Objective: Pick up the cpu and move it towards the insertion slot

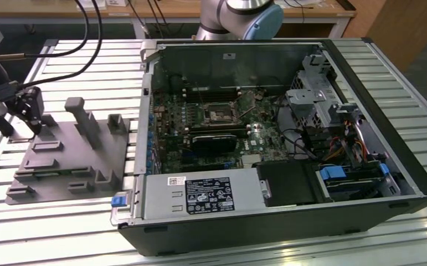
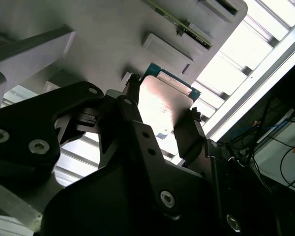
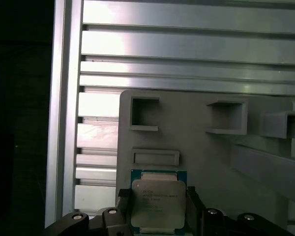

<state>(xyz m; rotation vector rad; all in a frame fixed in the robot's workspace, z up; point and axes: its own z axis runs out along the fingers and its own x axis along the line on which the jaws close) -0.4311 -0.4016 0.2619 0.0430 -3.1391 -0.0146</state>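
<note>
Second wrist view: grasping the cpu [image 2: 164,101] edgewise with clenched fingers [image 2: 189,132], probably sparing its top; at the grey tray [image 2: 103,49], well apart from the insertion slot [image 1: 219,115].

Ribbed silver aluminium-profile tabletop [image 1: 73,233], bright glare on slats. Pale wooden bench [image 1: 184,8] behind, brown wooden cabinet panel [image 1: 398,22] at exterior view's right.

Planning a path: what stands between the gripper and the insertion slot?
In the exterior view, the tray's upright posts and the computer case's wall stand between gripper and insertion slot.
</note>
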